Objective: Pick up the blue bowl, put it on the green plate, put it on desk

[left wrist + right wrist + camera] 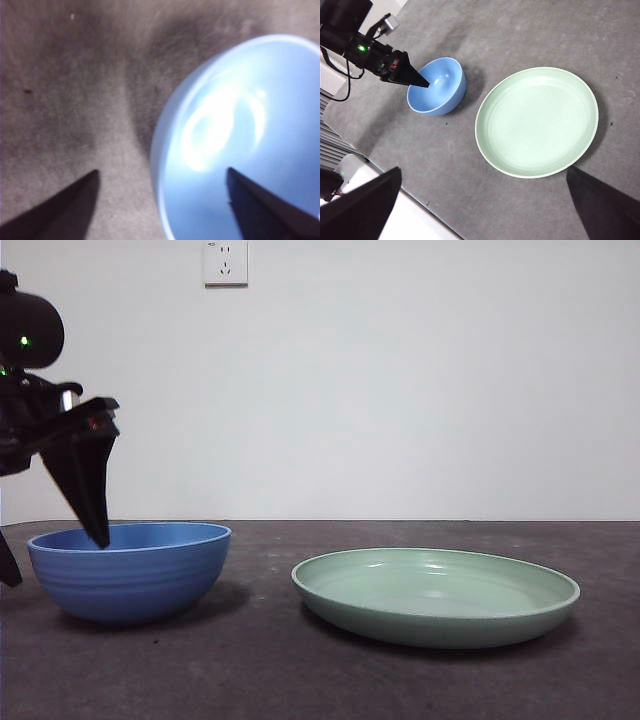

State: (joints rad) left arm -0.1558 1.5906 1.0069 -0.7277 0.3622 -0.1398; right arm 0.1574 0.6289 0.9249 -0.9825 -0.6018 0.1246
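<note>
A: Left claw (160, 180) wide open, holding nothing, jaws straddling the blue bowl's (130, 570) rim — one tip inside, one outside over the desk (300, 660).
B: Bowl position?
A: On the desk, untouched; green plate (436, 595) lies at 3 o'clock from it in the front view, apart.
B: Right claw (485, 200)?
A: Open, empty, high, waiting. Left is nearer; I'd judge closing on the rim comes next.

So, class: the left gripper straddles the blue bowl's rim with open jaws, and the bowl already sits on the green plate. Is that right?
Not quite. The blue bowl stands on the desk beside the green plate, apart from it, as the front view shows. The rest holds: the left gripper straddles the bowl's rim with open jaws.
</note>
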